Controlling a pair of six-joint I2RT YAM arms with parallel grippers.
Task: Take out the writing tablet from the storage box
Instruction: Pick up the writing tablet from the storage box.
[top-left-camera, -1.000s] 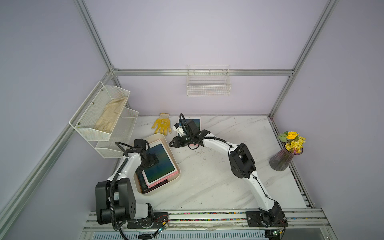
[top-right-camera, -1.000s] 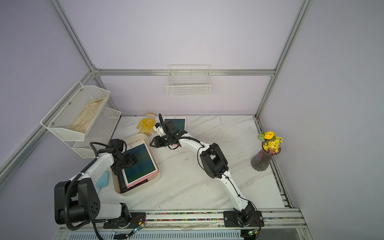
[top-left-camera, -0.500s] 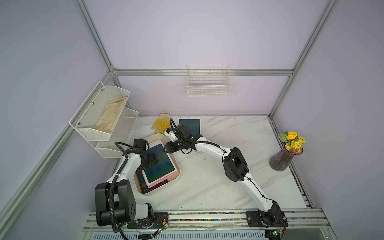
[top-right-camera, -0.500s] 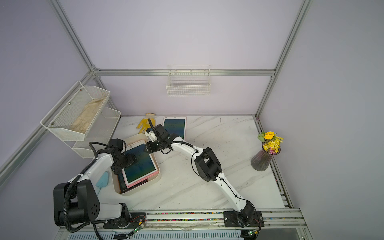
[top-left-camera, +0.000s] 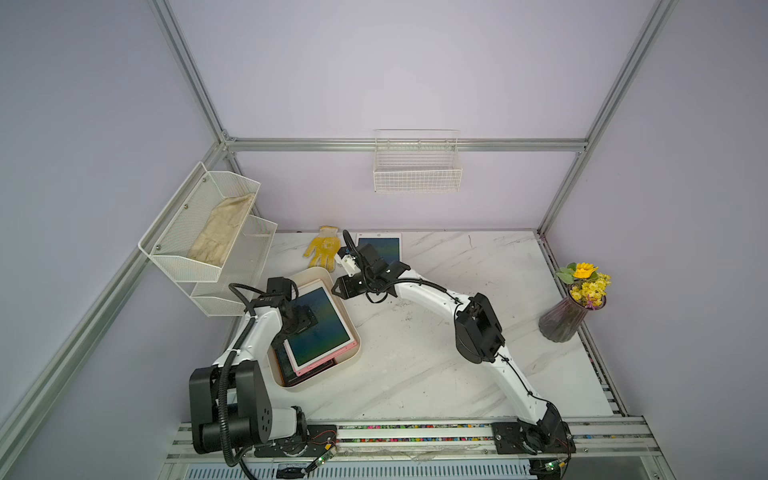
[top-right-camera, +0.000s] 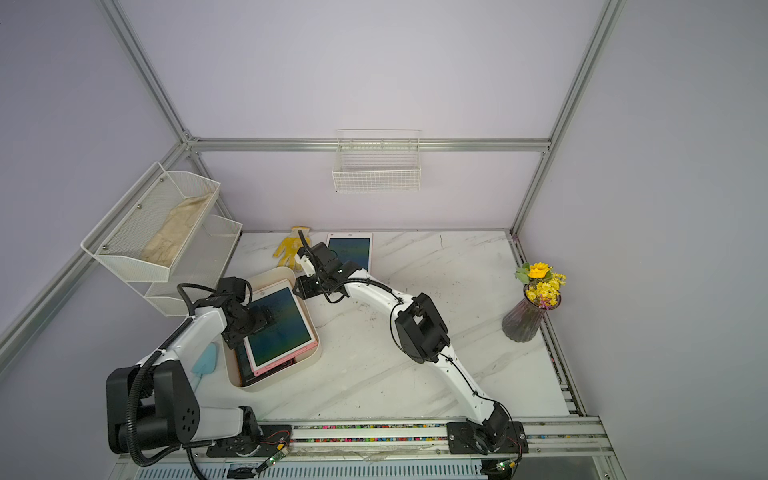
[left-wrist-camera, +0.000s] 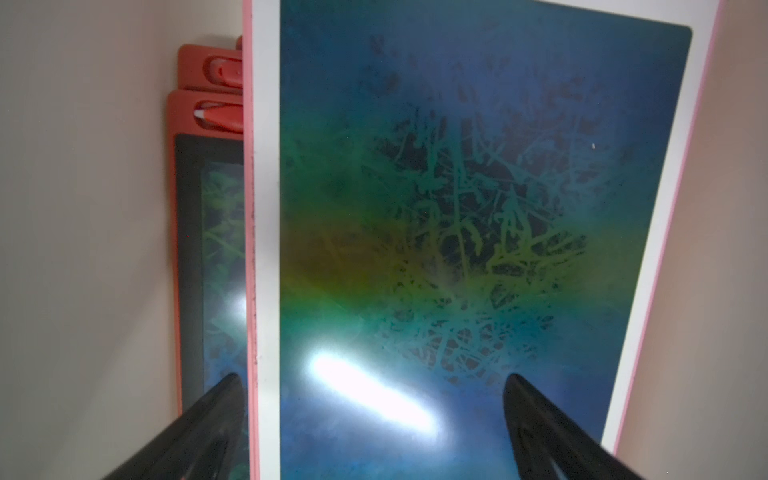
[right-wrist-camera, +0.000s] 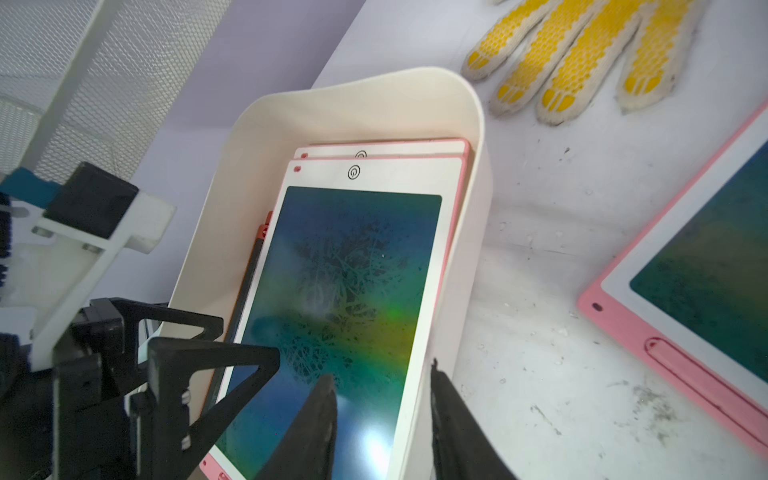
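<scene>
- Writing tablet (top-left-camera: 318, 328), pink-framed and topmost of a stack, is pictured lying flat inside the storage box (top-left-camera: 324, 376) on the table (top-left-camera: 415, 353), directly under the left gripper (left-wrist-camera: 374, 376) and just beside the right gripper (right-wrist-camera: 380, 372).
- Left jaws are held wide open and empty. One finger (left-wrist-camera: 208, 428) is set outside a long edge of the tablet and its partner over the screen, so the long axis is crossed squarely by the line between them.
- Right jaws are shown partly open, near the opposite long edge and the box wall. Whether either pad touches cannot be told, and nothing is seen lifted.
- The coming move is judged to turn on this layout: the tablet lies flat below and between both sets of jaws, with the left arm reckoned nearer its middle.
- Red-framed tablets (left-wrist-camera: 189, 249) lower in the stack are best shown by the left wrist view. A second pink tablet (right-wrist-camera: 415, 147) under the top one is shown by the right wrist view.
- A loose tablet (top-left-camera: 384, 249) and a yellow glove (top-left-camera: 323, 251), on the table beyond the right jaws, are seen partly hidden by the right arm in both top views.
</scene>
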